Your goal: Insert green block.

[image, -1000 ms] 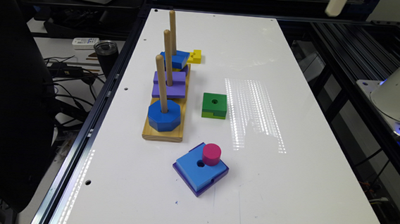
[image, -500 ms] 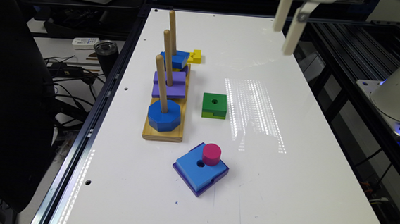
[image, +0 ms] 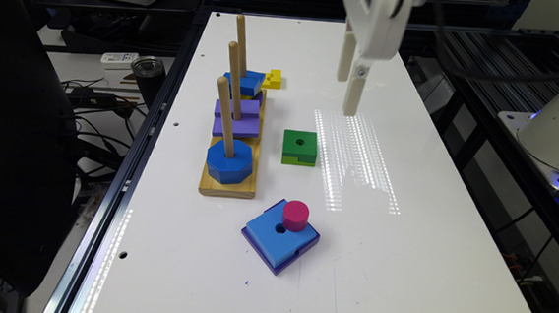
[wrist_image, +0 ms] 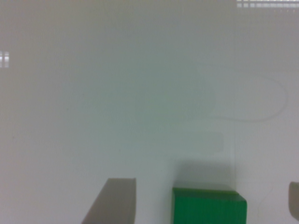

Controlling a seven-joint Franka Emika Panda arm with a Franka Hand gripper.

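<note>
The green block (image: 300,147) lies flat on the white table (image: 400,263), just to the exterior view's right of the wooden peg base (image: 227,186). It has a dark green top with a round hole and a lime lower layer. My white gripper (image: 347,97) hangs in the air above and beyond the block, apart from it. In the wrist view the gripper (wrist_image: 208,182) is open, and an edge of the green block (wrist_image: 209,206) shows between the two fingers (wrist_image: 114,198).
The base carries three upright pegs holding a blue octagon (image: 229,163), a purple block (image: 236,119) and a blue block (image: 245,82). A yellow block (image: 271,78) sits beside the far end of the base. Nearer, a pink cylinder (image: 296,215) stands on a blue-and-purple square block (image: 278,238).
The gripper has come down from the top edge of the exterior view and shifted toward its left, closer to the green block. The blocks have not moved.
</note>
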